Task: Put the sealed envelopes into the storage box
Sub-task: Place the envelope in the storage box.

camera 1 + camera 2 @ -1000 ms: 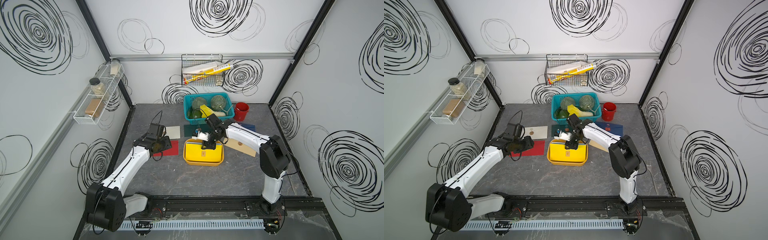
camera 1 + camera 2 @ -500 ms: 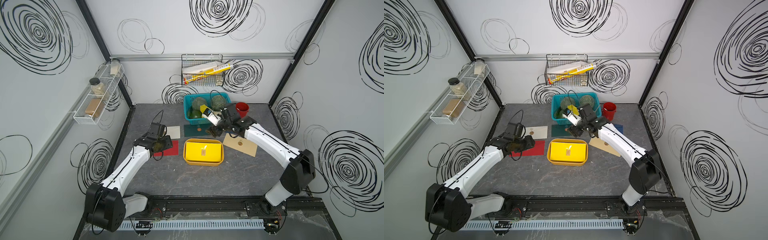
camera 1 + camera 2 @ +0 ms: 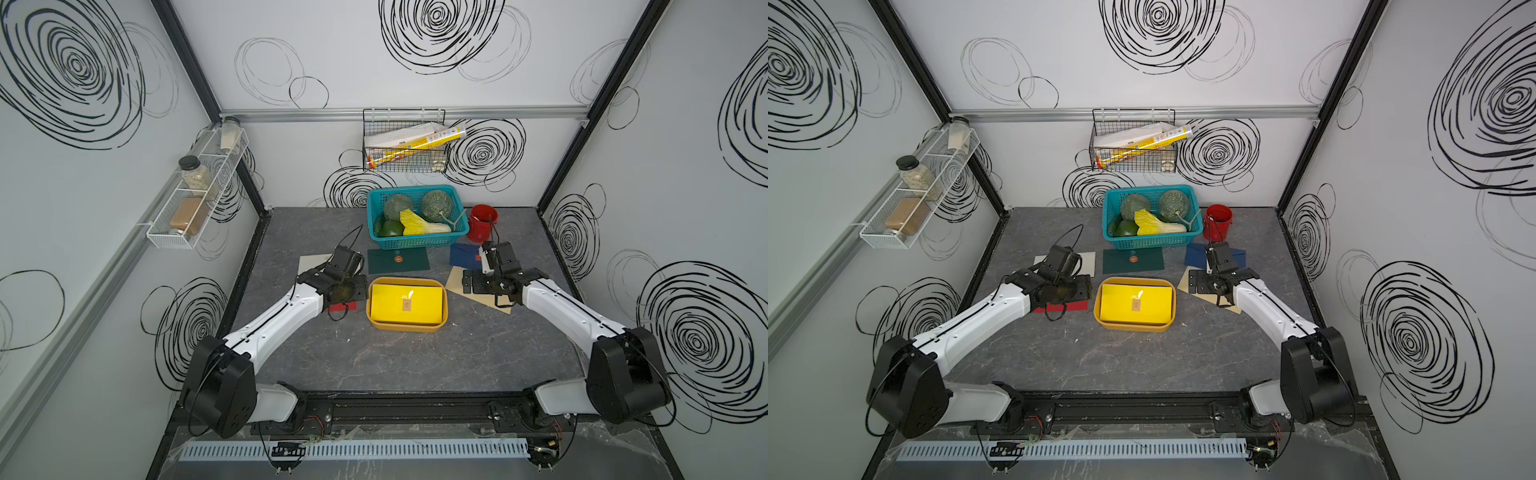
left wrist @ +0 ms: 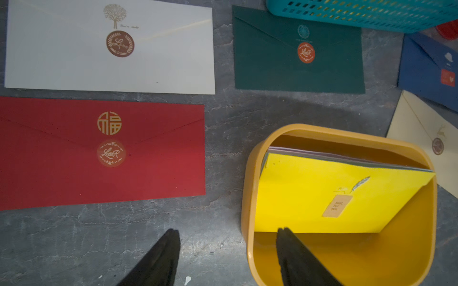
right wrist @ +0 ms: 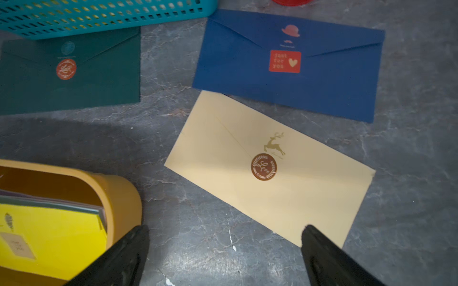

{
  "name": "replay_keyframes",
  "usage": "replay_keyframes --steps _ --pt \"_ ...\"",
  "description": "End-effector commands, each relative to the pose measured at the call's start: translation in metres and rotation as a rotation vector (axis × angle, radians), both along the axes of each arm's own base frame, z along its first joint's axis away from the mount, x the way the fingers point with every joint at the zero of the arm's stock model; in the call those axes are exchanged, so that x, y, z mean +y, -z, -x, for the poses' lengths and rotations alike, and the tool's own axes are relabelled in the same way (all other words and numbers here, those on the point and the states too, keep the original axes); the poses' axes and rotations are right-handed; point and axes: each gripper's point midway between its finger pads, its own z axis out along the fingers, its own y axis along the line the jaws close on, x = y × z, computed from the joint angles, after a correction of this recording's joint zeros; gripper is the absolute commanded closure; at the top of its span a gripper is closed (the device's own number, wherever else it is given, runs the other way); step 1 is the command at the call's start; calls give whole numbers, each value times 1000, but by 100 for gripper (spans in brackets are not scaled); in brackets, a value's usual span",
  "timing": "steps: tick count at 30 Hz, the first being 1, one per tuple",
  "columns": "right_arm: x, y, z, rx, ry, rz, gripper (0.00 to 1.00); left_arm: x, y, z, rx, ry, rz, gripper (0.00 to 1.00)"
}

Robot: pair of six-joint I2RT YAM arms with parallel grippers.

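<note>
Since nothing sits between its spread jaws, the right gripper (image 5: 224, 230) hangs released above bare desk (image 3: 415, 365) just beside the beige envelope (image 5: 247, 185), likely its next pick. The left gripper (image 4: 227, 230), equally spread and empty, straddles a wall of the storage box (image 3: 407, 328), centre frame in both top views, where a yellow envelope (image 4: 322, 193) tops a flat stack. The red envelope (image 4: 148, 153) and white envelope (image 4: 161, 54) lie left of the box, the dark green envelope (image 3: 399, 261) above it and the navy envelope (image 3: 463, 255) upper right, and the teal basket (image 3: 415, 241) crowds the green one's far edge.
</note>
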Motion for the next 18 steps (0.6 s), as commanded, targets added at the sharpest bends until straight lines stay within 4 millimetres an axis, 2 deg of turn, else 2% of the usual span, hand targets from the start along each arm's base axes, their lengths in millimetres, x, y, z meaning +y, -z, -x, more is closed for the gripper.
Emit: replay_keyframes --steps 1,4,9,13,15,18 --pt "-21 -2 -9 -40 174 4 0 3 -15 -9 -52 -24 -17 29" --pt "-19 9 -9 8 179 1 0 -6 -17 -12 -64 -4 -14 27" --pt "-13 12 -11 -5 209 -68 0 -21 14 -14 24 59 -68 28" --pt "-9 12 -11 -3 184 -79 0 -31 29 -11 47 81 -86 32" --pt "-9 14 -11 6 179 -66 0 -28 37 -11 55 72 -102 32" --pt "-5 11 -11 -1 147 -77 0 -12 36 -16 51 25 -100 32"
